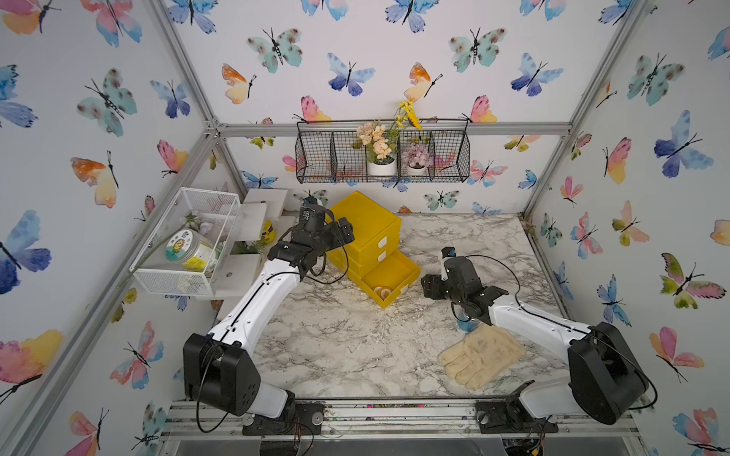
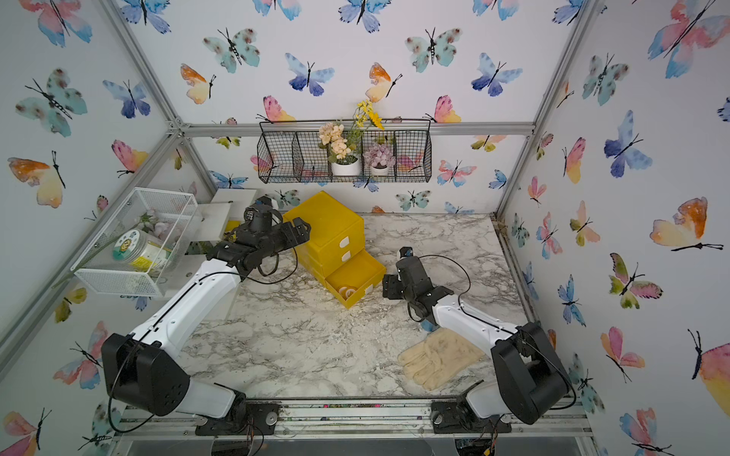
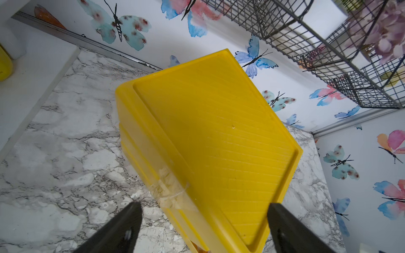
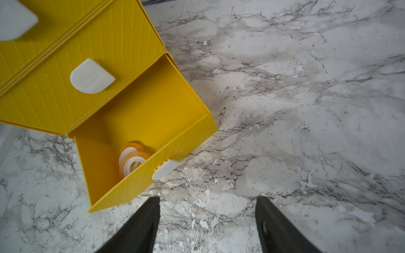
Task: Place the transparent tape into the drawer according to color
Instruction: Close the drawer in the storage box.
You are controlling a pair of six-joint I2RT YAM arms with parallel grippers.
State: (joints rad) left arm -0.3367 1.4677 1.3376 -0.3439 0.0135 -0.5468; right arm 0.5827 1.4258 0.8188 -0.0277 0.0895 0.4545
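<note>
- Jaws of the left gripper [image 3: 203, 204] stand wide apart and hold nothing; its wrist view shows one finger over bare marble and the other at the edge of the yellow cabinet [image 3: 208, 131], whose ribbed top lies below.
- Jaws of the right gripper [image 4: 208, 198] are also parted, less widely, with only tabletop between them and nothing gripped.
- In both top views the left gripper hovers at the cabinet's left rear side, and the right gripper hovers lower, to the right of the open drawer [image 4: 175, 142].
- That drawer is the lowest of three and is pulled out towards the front; the two above it are shut, each with a white handle [image 4: 92, 76].
- Inside the open drawer lie two rolls of orange-tinted transparent tape [image 4: 131, 160], overlapping each other and resting against its front wall near one corner; they also show faintly in a top view [image 1: 382, 292].
- The marble table [image 1: 335, 339] carries a pale glove [image 1: 480, 353] near the right arm's base, well apart from the drawer.
- On the back wall hangs a black wire basket [image 1: 316, 158] with potted flowers; a white mesh basket [image 1: 170, 280] holding a jar sits at the left.
</note>
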